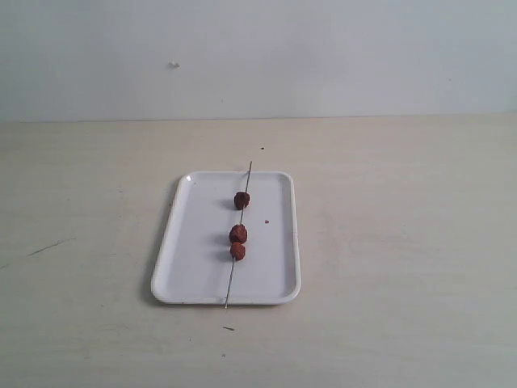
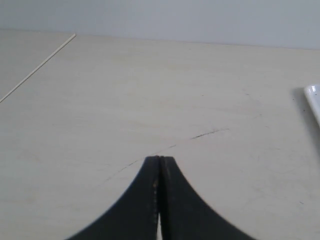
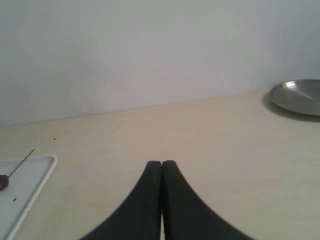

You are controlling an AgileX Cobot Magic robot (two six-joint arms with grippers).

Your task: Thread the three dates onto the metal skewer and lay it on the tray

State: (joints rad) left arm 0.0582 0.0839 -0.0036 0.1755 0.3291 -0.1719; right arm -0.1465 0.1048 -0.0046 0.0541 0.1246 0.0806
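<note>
The white tray (image 1: 194, 242) lies in the middle of the table. Lengthwise across it rests the thin metal skewer (image 1: 231, 281), both ends passing over the rim. Three dates sit on the rod: one toward the far end (image 1: 241, 200), two close together nearer the front (image 1: 238, 234) (image 1: 237, 251). Neither arm shows in the exterior view. My left gripper (image 2: 160, 159) is shut and empty above bare table, with a tray corner (image 2: 313, 100) at that view's edge. My right gripper (image 3: 161, 163) is shut and empty too; its view catches the tray's corner (image 3: 42, 167), the skewer tip (image 3: 22, 161) and part of a date (image 3: 2, 182).
A tiny dark crumb (image 1: 266, 221) lies on the tray beside the skewer. A metal plate (image 3: 299, 96) stands off to one side in the right wrist view. Dark scratch marks (image 1: 50, 246) cross the tabletop left of the tray. A pale wall backs the table.
</note>
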